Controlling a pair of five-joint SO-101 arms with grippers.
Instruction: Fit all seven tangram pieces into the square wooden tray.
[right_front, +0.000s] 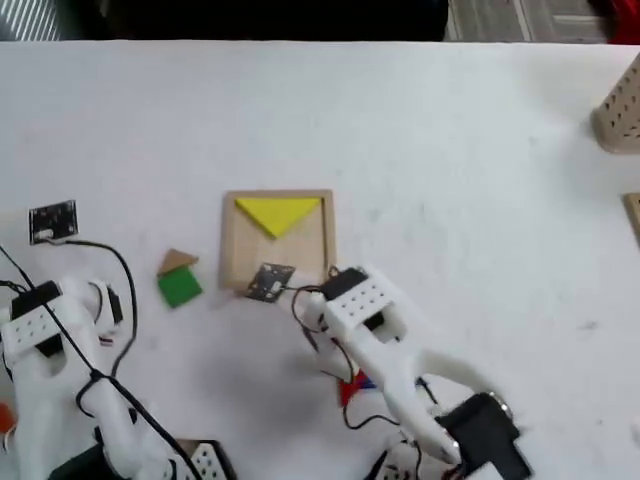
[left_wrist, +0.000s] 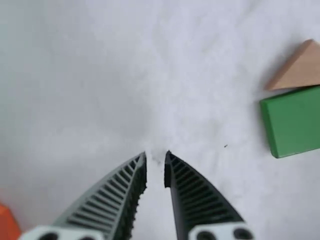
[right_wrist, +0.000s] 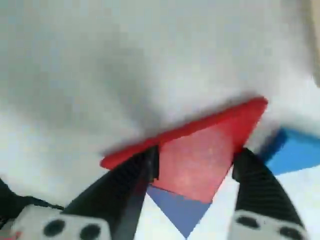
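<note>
The left arm (right_front: 40, 335) is seen folded low at the lower left of the high view. The left gripper (left_wrist: 155, 161) is pointed down at the bare table (right_front: 450, 130). Its jaws are almost closed, with only a thin gap left at the tips, and nothing is held. The right arm (right_front: 365, 310) is bent forward, just beside the near edge of the wooden tray (right_front: 228, 250).

In the right wrist view the right gripper (right_wrist: 196, 159) is spread wide. The red triangle (right_wrist: 210, 142) is gripped between, with one finger against each side, and a blue piece (right_wrist: 295, 150) is seen just beside it.

Only from above is a yellow triangle (right_front: 277, 213) seen laid in the tray. The green square (left_wrist: 292, 122), touching the tan triangle (left_wrist: 297, 70), is placed on the table to the left of the tray.
</note>
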